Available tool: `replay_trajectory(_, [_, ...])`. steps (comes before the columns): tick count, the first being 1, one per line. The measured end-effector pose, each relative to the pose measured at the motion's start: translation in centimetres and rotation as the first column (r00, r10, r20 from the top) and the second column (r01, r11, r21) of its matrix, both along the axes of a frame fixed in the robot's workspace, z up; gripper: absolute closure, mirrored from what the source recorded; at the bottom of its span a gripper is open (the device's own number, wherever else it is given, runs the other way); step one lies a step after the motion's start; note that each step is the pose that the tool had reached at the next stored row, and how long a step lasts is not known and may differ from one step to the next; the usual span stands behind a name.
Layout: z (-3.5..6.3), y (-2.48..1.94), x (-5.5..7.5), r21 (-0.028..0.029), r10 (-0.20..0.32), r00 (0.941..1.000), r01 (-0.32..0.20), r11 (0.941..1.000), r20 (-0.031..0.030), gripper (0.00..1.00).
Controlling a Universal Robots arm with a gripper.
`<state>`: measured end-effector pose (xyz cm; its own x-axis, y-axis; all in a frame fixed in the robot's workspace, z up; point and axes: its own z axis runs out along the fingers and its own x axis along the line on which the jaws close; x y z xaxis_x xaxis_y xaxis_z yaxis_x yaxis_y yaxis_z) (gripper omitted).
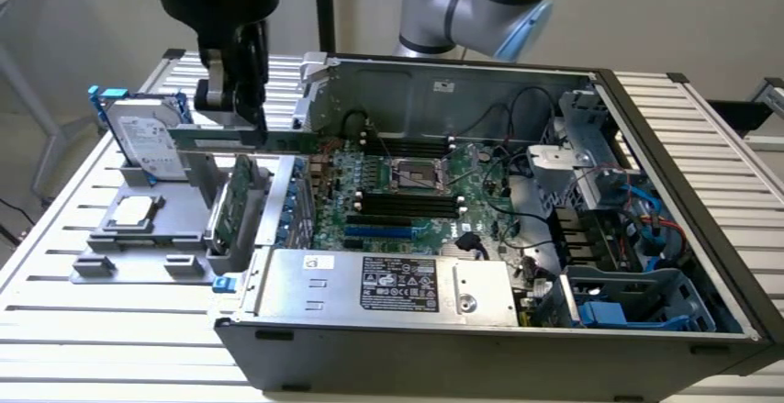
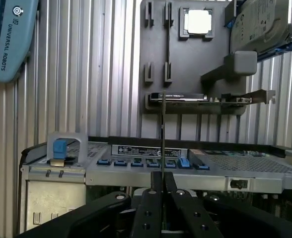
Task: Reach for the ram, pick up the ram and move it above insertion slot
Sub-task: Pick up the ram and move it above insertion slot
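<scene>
One hand (image 1: pixel 252 128) lifts the ram (image 1: pixel 239 139) above slatted table (image 1: pixel 73 201).

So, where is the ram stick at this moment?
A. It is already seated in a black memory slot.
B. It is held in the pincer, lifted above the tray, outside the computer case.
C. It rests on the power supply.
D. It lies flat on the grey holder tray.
B: the pincer is shut on the ram, which hangs in the air above the grey holder tray, beside the case.
</scene>
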<state>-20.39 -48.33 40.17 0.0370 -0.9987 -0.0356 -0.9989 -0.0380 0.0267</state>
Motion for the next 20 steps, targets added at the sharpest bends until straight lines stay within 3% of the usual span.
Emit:
replay_trajectory(12, [-0.33,0.55,5.5,0.006,0.0,1.0,0.0,1.0,-0.0009,0.87])
replay_trajectory(16, [-0.73,1.23,7.2,0.0059,0.0,1.0,0.0,1.0,-0.0011,0.87])
replay_trajectory(20, [-1.22,2.49,8.2,0.0059,0.0,1.0,0.0,1.0,-0.0011,0.87])
